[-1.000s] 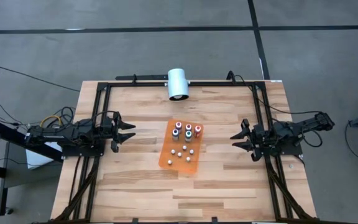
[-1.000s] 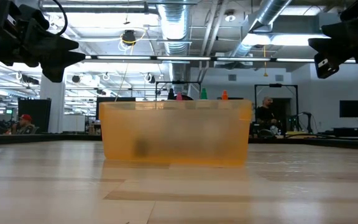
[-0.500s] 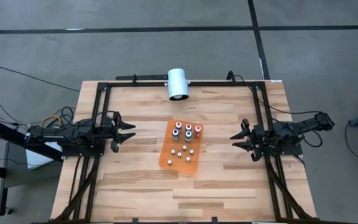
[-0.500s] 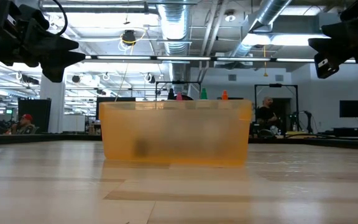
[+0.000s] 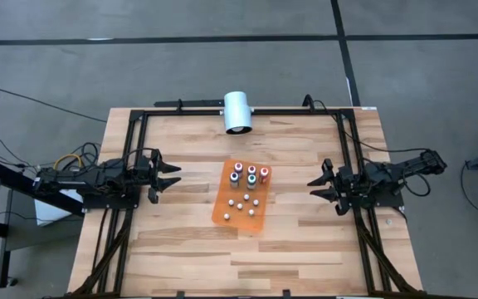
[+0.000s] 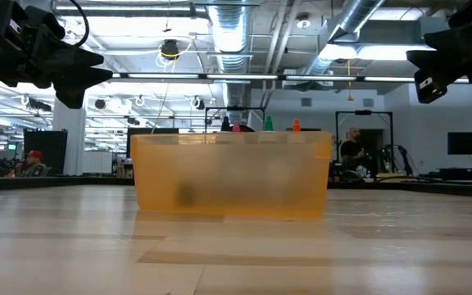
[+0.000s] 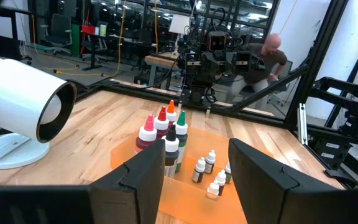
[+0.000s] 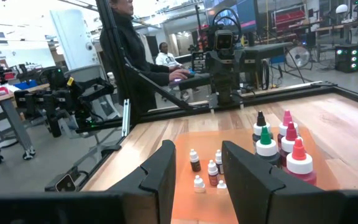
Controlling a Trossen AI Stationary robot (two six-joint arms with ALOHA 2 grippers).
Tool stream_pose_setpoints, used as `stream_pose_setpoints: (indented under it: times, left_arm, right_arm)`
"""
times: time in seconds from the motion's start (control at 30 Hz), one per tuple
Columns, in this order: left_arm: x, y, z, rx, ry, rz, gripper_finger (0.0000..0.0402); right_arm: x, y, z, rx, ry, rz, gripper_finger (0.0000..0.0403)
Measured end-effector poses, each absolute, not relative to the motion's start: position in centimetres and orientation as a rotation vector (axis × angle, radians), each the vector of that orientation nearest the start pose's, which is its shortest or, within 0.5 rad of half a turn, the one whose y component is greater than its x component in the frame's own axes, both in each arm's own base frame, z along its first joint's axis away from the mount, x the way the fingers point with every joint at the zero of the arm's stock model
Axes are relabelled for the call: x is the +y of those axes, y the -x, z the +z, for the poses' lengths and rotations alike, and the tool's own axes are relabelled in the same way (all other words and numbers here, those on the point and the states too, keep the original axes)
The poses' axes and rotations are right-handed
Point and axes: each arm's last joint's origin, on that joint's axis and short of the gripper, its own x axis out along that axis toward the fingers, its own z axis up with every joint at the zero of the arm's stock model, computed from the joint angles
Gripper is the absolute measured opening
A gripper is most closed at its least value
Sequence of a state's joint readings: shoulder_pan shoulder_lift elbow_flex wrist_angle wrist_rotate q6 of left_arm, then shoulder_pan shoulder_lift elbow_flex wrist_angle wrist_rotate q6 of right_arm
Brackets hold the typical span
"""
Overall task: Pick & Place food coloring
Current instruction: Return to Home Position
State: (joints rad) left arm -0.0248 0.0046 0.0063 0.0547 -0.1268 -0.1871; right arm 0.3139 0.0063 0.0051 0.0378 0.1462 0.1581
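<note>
Broadly, progress: judged all but finished. About ten food coloring bottles [image 5: 251, 178] can be counted, all standing inside the orange bin [image 5: 262, 219], and none shows on the bare counter [image 5: 305, 241] around it.
Left to do: by my reading, only parking the arms. Both are drawn back at the sides, and no bottle looks in need of a pick.
Where the task's things are: in the bin at the middle of the counter, well apart from both arms.
Bin, end toward the white cylinder: five taller bottles stand upright in a tight cluster. The left wrist view shows red, pink, orange, green and dark tops.
Bin, other end: six tiny white-capped bottles, spread loosely and apart from one another.
Bin from counter height: the wall is cloudy orange, and only four tips (black, pink, green, orange) show above the rim.
Left arm [image 5: 98, 181]: at the counter's left side, pointed toward the bin. The left jaws are released and partly open, with nothing between the fingers [image 7: 143, 180].
Right arm [image 5: 388, 178]: at the counter's right side, facing the bin. The right jaws are likewise released and empty, with a clear gap between the fingers [image 8: 161, 171].
Height of the arms: the low view shows both hanging above the counter, not resting on it.
White cylinder [image 5: 238, 112]: lies on its side at the counter's far edge, beyond the bin and apart from it. Its open mouth faces the bottles, and a white bulb is visible inside.
</note>
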Motion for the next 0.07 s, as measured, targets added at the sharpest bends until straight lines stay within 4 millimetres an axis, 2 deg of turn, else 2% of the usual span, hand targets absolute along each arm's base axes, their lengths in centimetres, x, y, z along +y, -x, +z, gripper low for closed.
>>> stream_pose_setpoints:
  times: [0.07]
  left_arm:
    - [0.13,-9.73,17.06,-0.066,0.191,0.097,0.0169]
  right_arm:
    - [2.61,-9.39,16.84,-0.023,-0.166,0.17,0.0121]
